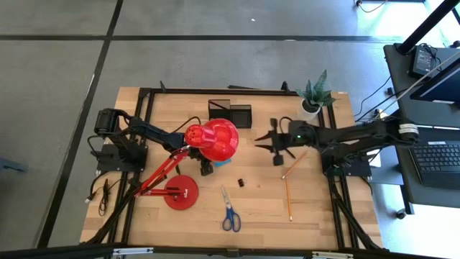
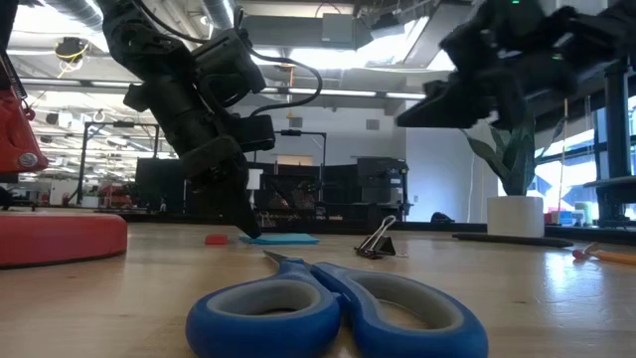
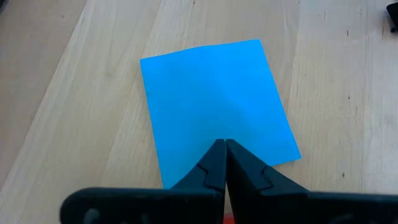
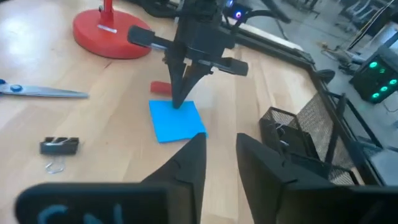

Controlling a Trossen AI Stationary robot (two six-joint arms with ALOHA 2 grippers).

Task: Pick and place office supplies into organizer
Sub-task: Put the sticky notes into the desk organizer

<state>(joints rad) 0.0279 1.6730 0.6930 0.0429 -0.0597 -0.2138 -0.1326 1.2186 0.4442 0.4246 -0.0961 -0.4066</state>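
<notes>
A flat blue block (image 3: 217, 102) lies on the table by the red lamp head (image 1: 212, 140); it also shows in the right wrist view (image 4: 177, 121) and the low view (image 2: 283, 239). My left gripper (image 3: 224, 148) is shut, its tips down on the block. My right gripper (image 1: 277, 140) is open and empty, above the table right of the middle. The black mesh organizer (image 1: 230, 113) stands at the far edge. Blue-handled scissors (image 1: 230, 214), two pencils (image 1: 289, 188) and a small black clip (image 1: 241, 183) lie on the near half of the table. My left gripper touches the block's top face (image 3: 214, 134) with its shut fingertips, close to one edge. The fingers come from above, pointing steeply down (image 4: 180, 93). The block lies flat on the table.
The red lamp's base (image 1: 180, 192) stands at the near left, and its arm and head hang over my left arm. A small red piece (image 4: 160, 88) lies beside the block. A potted plant (image 1: 313, 97) stands at the far right corner.
</notes>
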